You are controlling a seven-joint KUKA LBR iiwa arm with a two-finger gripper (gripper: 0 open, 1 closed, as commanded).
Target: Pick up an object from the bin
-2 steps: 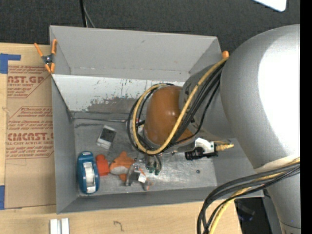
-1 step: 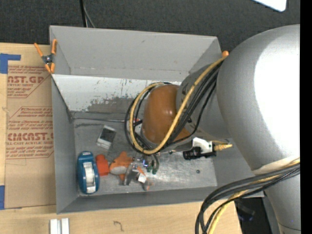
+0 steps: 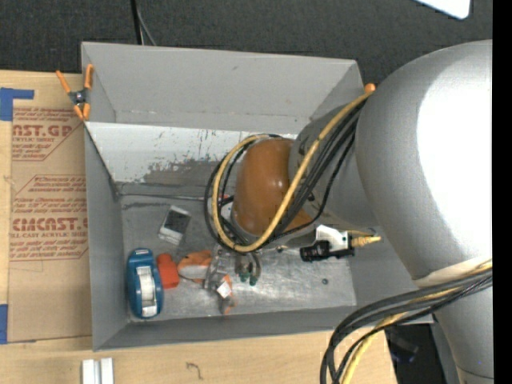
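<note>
**Gripper low at bin's 6 o'clock, beside small orange clutter**

The gripper (image 3: 234,278) is hanging low at approx. 6 o'clock of the bin (image 3: 104,238) floor, w/ the orange wrist cover (image 3: 260,186) sitting above it. Whether it is spread or closed, can't tell (cables are crowding it). The orange-and-white bits (image 3: 194,264) are lying just at its 9 o'clock. The blue tape measure (image 3: 144,282) is lying at the floor's 8 o'clock, and the grey packet (image 3: 174,224) at 10.
</note>
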